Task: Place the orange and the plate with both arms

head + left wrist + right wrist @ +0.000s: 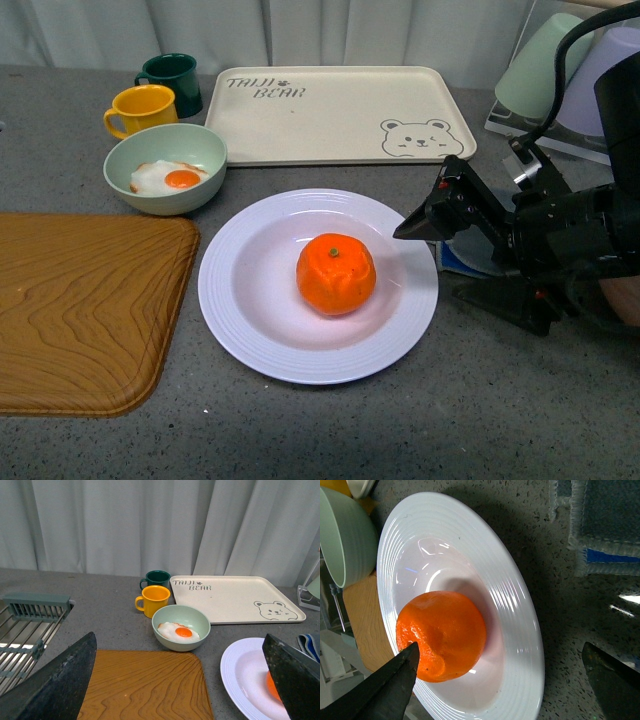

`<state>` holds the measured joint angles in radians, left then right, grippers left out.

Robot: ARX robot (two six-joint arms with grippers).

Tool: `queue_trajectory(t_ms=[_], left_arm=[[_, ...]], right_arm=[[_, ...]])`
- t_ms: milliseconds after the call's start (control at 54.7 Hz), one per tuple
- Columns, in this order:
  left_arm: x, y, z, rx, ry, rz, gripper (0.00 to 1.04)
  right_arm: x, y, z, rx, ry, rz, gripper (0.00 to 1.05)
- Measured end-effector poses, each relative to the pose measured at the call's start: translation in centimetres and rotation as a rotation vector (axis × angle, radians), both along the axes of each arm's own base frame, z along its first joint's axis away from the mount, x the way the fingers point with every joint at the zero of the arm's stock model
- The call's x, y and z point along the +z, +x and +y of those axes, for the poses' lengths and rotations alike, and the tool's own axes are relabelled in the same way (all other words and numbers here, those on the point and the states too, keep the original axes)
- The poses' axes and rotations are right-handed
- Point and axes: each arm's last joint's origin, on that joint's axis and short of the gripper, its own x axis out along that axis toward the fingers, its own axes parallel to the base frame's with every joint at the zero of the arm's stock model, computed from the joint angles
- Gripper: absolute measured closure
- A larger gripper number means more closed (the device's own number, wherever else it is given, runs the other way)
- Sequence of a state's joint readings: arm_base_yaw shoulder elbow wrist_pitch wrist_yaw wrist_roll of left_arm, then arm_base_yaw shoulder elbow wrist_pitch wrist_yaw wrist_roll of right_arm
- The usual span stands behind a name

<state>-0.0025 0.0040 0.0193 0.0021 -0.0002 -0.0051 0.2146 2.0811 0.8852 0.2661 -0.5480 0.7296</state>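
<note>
Both arms' grippers gaping wide.
The right arm (575, 235) lies low by the counter's right edge, right gripper (420, 262) pointing inward, jaws apart; the left gripper (179, 637) is spread as wide.

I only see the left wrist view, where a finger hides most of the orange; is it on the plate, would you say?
Observer: Yes, the orange sits in the middle of the plate.
Operator: Thanks, and where is the right gripper?
Observer: The right gripper is open and empty at the plate's right edge.
Operator: Which way up is the orange?
Observer: Stem mark up.
</note>
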Motion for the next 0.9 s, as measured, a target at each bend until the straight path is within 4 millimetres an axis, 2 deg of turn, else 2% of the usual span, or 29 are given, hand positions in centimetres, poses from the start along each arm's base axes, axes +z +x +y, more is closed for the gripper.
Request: queue_trajectory(t_ms=[329,604,659,896], left_arm=[[0.0,0.0,0.0,0.000,0.000,0.000,0.07],[0.0,0.0,0.0,0.000,0.000,0.000,0.07],[0.0,0.0,0.0,0.000,0.000,0.000,0.07],[0.0,0.0,0.0,0.000,0.000,0.000,0.07]], right_arm=[[-0.7,1.6,1.8,0.016,0.045,0.023,0.09],[-1.5,2.5,2.0,-0.044,0.067,0.108,0.10],[-1.6,2.7,2.0,-0.051,0.064,0.120,0.16],[-2.3,2.9,1.9,-0.065,0.001,0.230,0.51]])
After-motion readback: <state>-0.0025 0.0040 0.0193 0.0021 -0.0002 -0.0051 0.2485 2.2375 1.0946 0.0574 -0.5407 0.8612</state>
